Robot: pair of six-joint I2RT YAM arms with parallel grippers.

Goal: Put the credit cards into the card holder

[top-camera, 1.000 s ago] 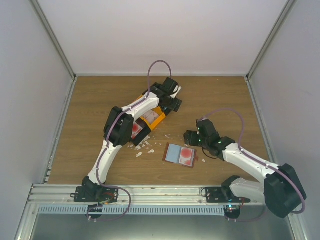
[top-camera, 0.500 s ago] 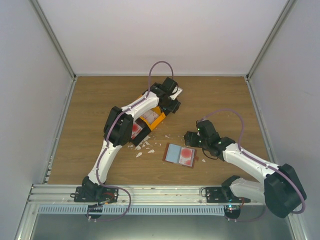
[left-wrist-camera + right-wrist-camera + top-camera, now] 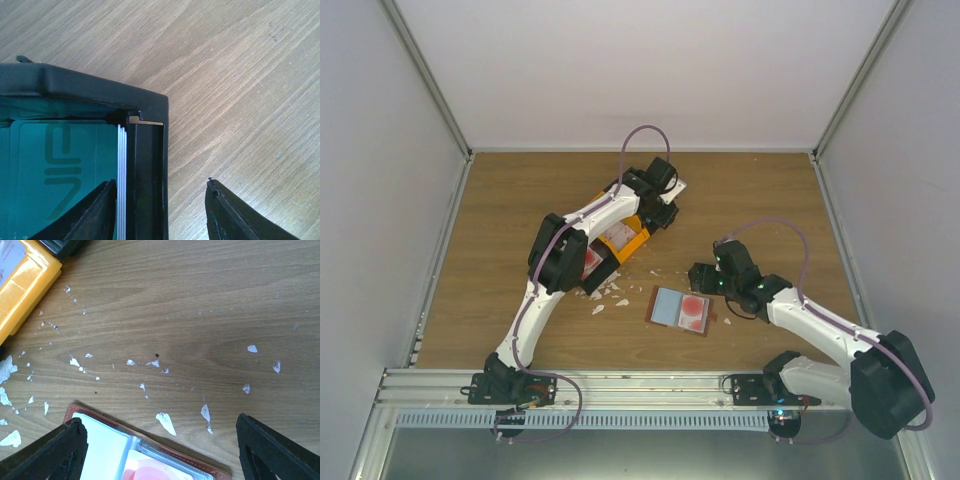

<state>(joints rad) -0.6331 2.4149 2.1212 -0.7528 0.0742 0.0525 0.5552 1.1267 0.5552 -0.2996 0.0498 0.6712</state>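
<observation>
Reddish-brown card holder (image 3: 678, 310) open flat mid-table; teal credit cards (image 3: 65, 170) stacked in black bin (image 3: 146, 175)

- Black bin (image 3: 85, 85): one corner only in left wrist view; rest beyond left and bottom edges. Largely hidden under left arm in top view.
- Teal cards (image 3: 65, 170): stack clipped by left and bottom edges; printed mark partly shown; number of cards too fine to count.
- Left gripper (image 3: 160, 186): fingertips only, clipped at bottom edge.
- Card holder (image 3: 125, 450): upper strip only, remainder below frame in right wrist view.
- Orange bin (image 3: 22, 290): corner only, cut by top and left edges.
- Right gripper (image 3: 159, 422): fingertips only, clipped at bottom corners.
</observation>
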